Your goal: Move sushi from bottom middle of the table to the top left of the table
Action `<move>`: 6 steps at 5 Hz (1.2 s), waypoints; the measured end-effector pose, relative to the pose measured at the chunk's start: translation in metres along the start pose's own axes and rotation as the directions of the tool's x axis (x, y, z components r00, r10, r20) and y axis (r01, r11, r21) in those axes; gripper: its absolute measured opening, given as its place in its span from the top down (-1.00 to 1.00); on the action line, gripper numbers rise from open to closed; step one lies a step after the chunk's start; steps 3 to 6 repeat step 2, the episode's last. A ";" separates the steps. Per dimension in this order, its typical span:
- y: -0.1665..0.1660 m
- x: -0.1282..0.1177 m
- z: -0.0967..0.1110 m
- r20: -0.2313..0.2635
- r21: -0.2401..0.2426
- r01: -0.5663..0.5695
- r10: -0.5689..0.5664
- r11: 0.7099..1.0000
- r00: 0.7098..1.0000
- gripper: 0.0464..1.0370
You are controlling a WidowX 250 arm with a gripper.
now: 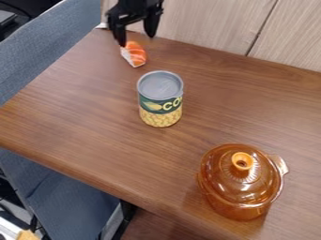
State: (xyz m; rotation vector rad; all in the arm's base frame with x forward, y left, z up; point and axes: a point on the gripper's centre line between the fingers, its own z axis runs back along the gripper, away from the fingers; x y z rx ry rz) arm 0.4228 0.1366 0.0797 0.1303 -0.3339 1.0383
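At the top left of the wooden table lies the sushi point(133, 54), an orange piece with pale stripes over a white base. My gripper point(136, 41) hangs just above and behind it, coming from the top edge. Its two fingers are spread apart and point down, with nothing held between them. The left fingertip is close to the sushi's upper end; whether they touch I cannot tell.
A corn can point(160, 99) stands upright near the middle of the table point(81, 112). An amber glass pot with a lid point(241, 180) sits at the lower right. A wood-panelled wall point(207, 23) runs behind the table's back edge.
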 end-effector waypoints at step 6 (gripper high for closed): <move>0.002 0.002 -0.001 0.002 0.000 -0.010 0.010 1.000 1.000 -0.93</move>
